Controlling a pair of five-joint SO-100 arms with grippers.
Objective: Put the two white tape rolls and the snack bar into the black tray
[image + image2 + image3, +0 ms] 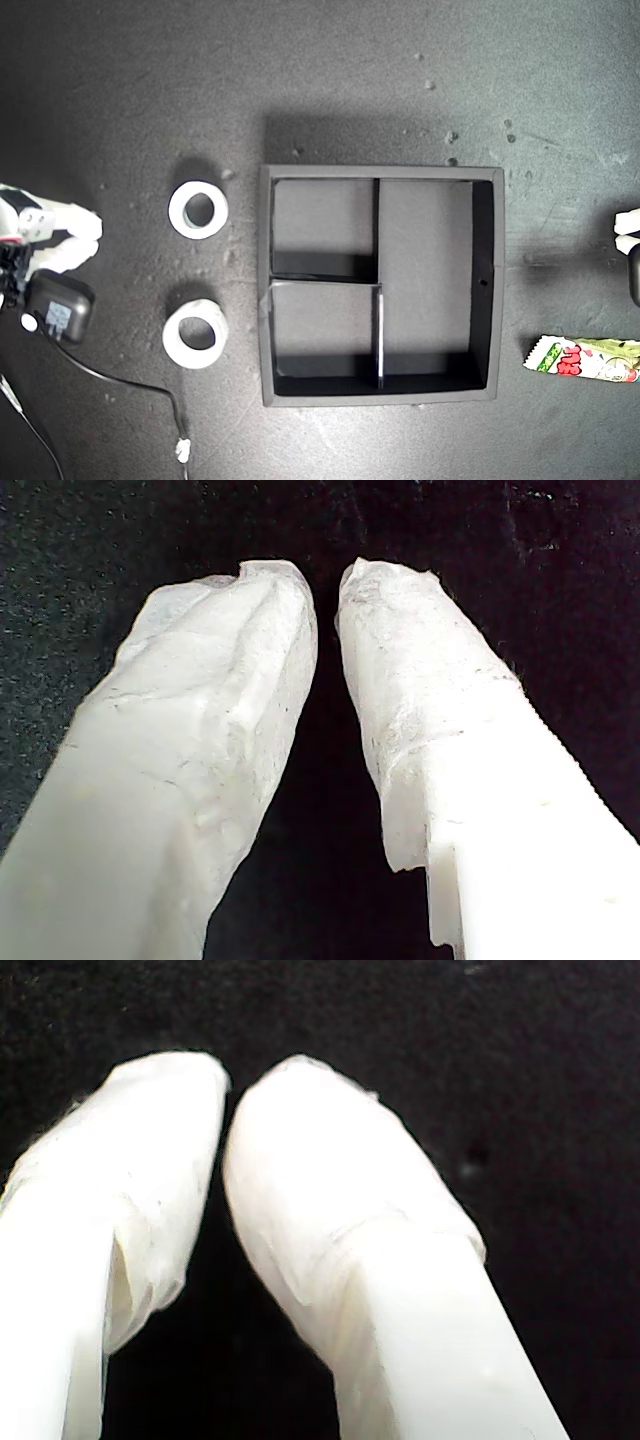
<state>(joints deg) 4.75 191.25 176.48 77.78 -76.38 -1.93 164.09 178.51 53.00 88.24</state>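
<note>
The black tray (484, 275) is seen at the middle of the dark bench (330, 80) in the exterior view, all three compartments bare. The two white tape rolls are found flat on the bench just off the tray's wall on the exterior view's left: one roll (198, 209) level with the upper small compartment, the other roll (195, 334) level with the lower one, the two apart from each other and from the tray. The snack bar (585, 358) is noted on the bench towards the exterior view's right edge, clear of the tray and partly cut by the frame.

An arm (45, 232) is seen at the exterior view's left edge, near the rolls but touching neither; part of another arm (630, 240) shows at the exterior view's right edge, above the snack bar. Which arm is which cannot be settled from the wrist views.

My first hand (325, 580) is recorded nearly closed, a narrow gap left at the tips, nothing grasped, only bench beneath. My second hand (228, 1090) appears closed, tips apparently touching, though glare blurs them; nothing is held.
</note>
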